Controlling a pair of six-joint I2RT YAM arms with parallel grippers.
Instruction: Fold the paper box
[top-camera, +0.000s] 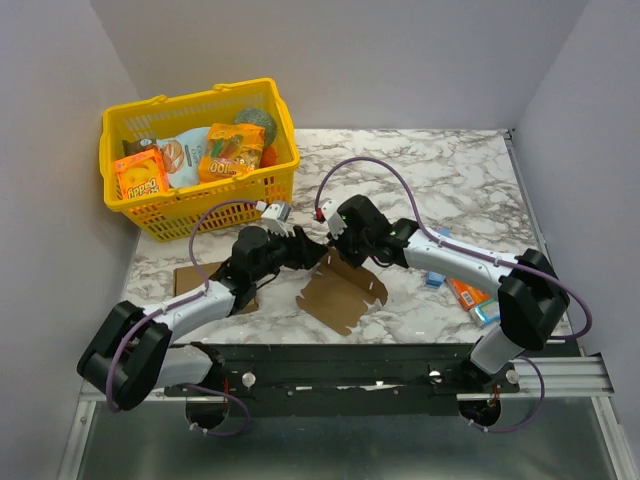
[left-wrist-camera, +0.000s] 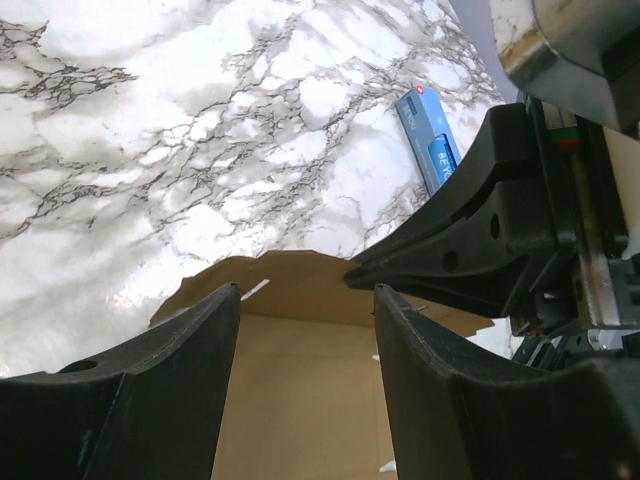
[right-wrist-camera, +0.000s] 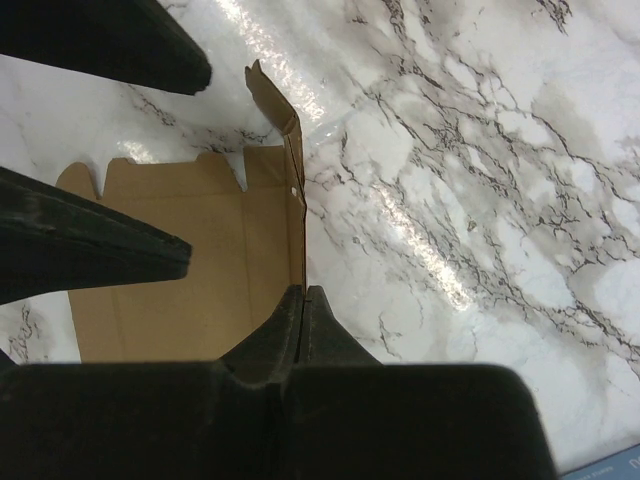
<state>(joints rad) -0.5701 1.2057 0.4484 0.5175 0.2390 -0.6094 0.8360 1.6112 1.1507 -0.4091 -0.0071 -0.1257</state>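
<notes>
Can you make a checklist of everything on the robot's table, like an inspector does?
Surface: white marble-patterned table.
Job's things: paper box lies between the arms, partly opened, one wall standing up.
Clutter: yellow basket of snack packs at the far left; flat cardboard sheet under the left arm; orange packet and blue packet by the right arm.
End effectors: left end effector open over the box; right end effector shut on the box's upright wall.
Cables: purple cables loop along both arms.
Surroundings: plain grey walls; nothing else seen.
</notes>
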